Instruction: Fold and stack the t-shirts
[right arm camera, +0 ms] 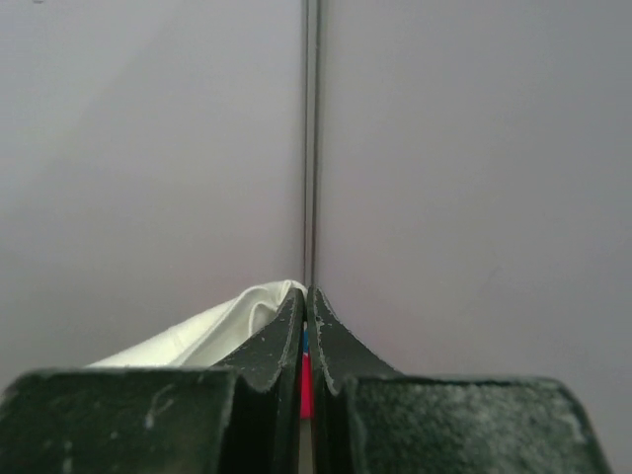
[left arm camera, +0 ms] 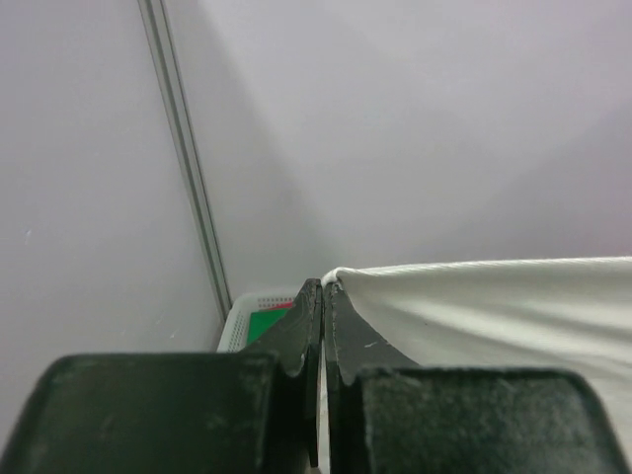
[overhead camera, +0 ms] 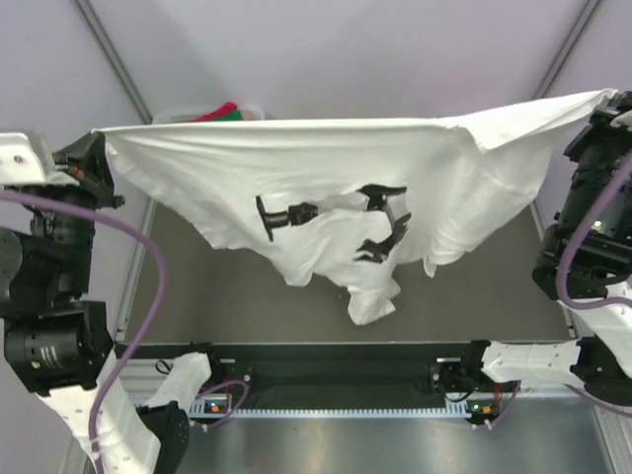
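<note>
A white t-shirt (overhead camera: 326,178) with a black print hangs stretched in the air between both arms, its lower part sagging toward the table. My left gripper (overhead camera: 102,148) is shut on its left top corner; in the left wrist view the jaws (left arm camera: 324,286) pinch the white cloth (left arm camera: 494,306). At the far right my right gripper (overhead camera: 609,104) is shut on the other top corner, and white cloth (right arm camera: 227,326) bunches left of its closed fingertips (right arm camera: 305,293). More t-shirts, red and green (overhead camera: 222,112), lie in the basket behind.
A white slatted basket (left arm camera: 247,311) stands at the back left behind the hanging shirt. The dark table surface (overhead camera: 474,296) lies below. Metal frame posts (overhead camera: 114,59) run up the back wall on both sides.
</note>
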Controlling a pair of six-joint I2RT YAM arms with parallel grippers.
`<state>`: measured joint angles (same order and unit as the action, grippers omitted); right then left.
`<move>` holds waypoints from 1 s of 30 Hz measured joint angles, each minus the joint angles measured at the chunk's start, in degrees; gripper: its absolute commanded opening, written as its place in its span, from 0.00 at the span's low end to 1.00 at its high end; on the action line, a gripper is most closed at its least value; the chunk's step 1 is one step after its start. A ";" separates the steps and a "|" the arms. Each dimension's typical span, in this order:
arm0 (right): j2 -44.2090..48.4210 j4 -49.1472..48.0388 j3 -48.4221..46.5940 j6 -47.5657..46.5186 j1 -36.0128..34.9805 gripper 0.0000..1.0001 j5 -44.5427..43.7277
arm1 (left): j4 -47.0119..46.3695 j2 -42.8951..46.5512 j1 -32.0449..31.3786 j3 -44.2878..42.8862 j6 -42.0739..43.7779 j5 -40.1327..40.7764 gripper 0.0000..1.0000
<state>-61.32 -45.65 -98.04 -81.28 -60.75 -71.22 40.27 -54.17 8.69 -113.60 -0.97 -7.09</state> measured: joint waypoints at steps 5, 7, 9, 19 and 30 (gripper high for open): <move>-0.07 -3.80 7.23 -2.34 2.47 0.00 -1.05 | -2.16 4.48 0.00 9.84 1.16 1.42 0.00; -0.42 -3.58 10.14 -1.25 5.35 0.00 -1.36 | -2.58 3.74 0.00 14.05 1.38 2.03 0.00; -0.24 1.33 13.68 4.90 8.85 0.00 -1.49 | -3.61 2.27 0.00 19.34 1.75 2.32 0.00; 0.52 43.65 30.42 53.96 32.20 0.00 14.88 | -4.11 -7.69 -0.15 40.19 5.09 -0.37 0.00; -17.59 47.98 33.94 72.17 38.21 0.00 23.58 | -9.49 -20.06 -0.11 46.18 10.12 0.96 0.00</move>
<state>-78.91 2.33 -64.10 -9.10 -22.55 -47.64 30.79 -74.24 8.58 -67.42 9.15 -6.13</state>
